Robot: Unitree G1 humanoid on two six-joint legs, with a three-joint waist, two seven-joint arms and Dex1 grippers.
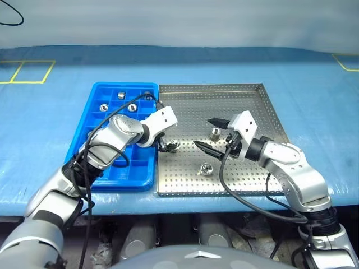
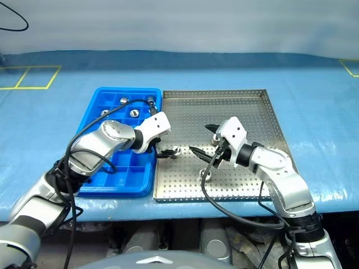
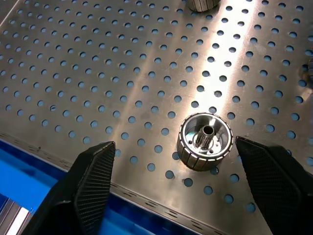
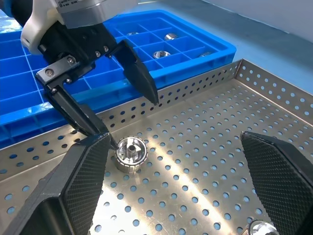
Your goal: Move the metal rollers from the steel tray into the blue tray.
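The steel tray (image 1: 247,106) is silver-grey, its floor patterned with regular rows of small round holes through which blue shows. The blue tray (image 1: 95,120) is bright blue plastic, divided into a grid of square compartments. The metal rollers (image 3: 204,141) are shiny silver, ribbed around the side with a hollow centre. The table cover (image 1: 50,117) is pale blue, marked with yellow outlined squares (image 1: 27,72). The left gripper (image 4: 112,120) has black fingers (image 4: 139,73) under a white housing; the right gripper's fingers (image 4: 80,188) are black with a fine cross-hatched texture.

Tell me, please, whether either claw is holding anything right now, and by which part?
Nothing is held. The left claw stands open around a small shiny silver metal roller on the perforated steel tray; the right claw is open, empty.
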